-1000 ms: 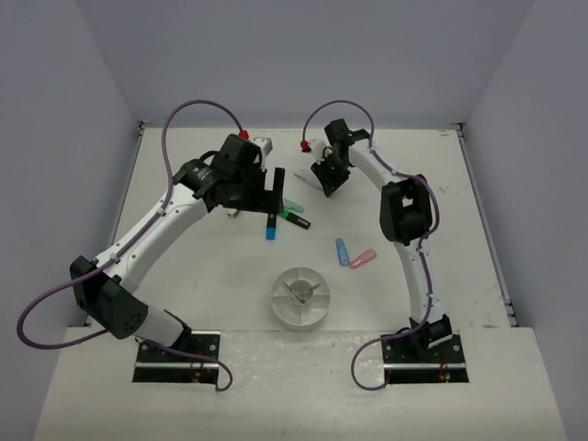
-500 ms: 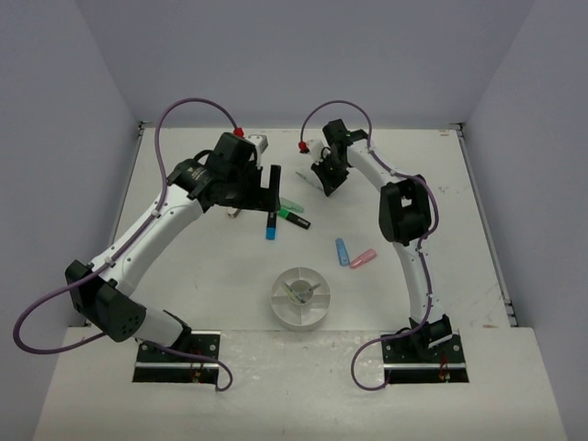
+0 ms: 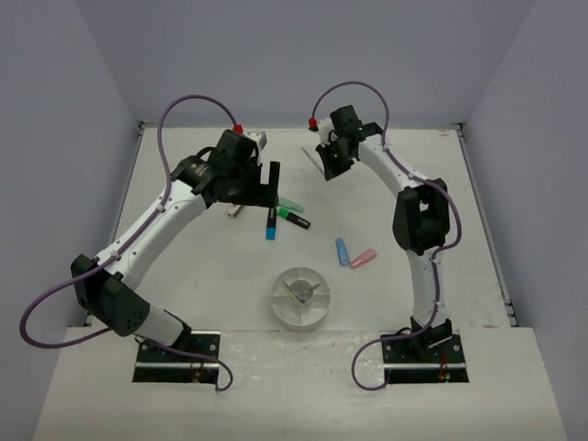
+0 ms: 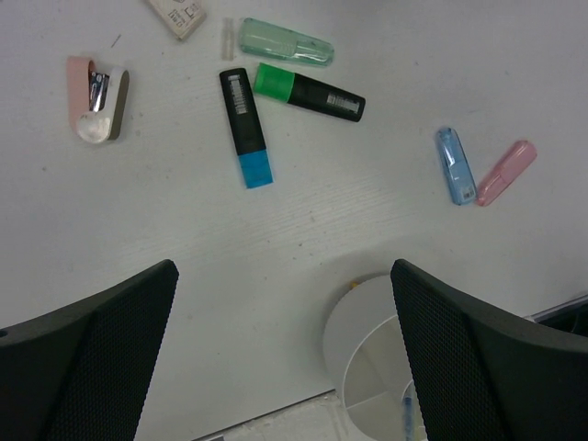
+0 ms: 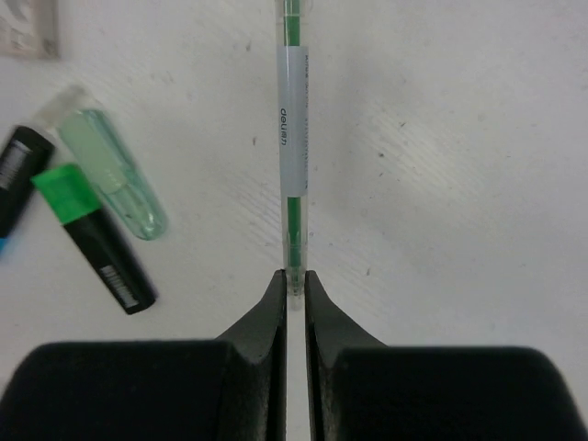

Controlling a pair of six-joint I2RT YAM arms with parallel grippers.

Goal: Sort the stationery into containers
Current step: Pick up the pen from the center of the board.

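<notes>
Our right fingers (image 5: 294,287) are pinched shut on one end of a clear pen (image 5: 293,138) with green ink, and the rest of the pen runs straight out from them. We cannot tell whether it has left the tabletop (image 5: 441,138). This is at the far side, a little right of centre, well apart from the dish (image 3: 299,318), which stands near, midway between the arm bases. Left of the pen and nearer lie a clear green highlighter (image 5: 110,175) and, just beside it, a green-capped highlighter (image 5: 92,234).

Our left fingers (image 3: 272,178) stand spread wide with nothing between them, hovering over that same cluster. Below them we also see a blue-capped highlighter (image 4: 245,129), its end close to the green-capped one. Off to the right, a blue highlighter (image 4: 455,165) and a pink highlighter (image 4: 505,172) meet at their tips.

We judge the step in hand to be the pick of the pen, with the grip made and the carry not begun. Next we would lift it well above the highlighters and bring it near to the dish, choosing the wedge where something thin already seems to lie. Since it is held by one end, we would lower the free end into the wedge before letting go.
</notes>
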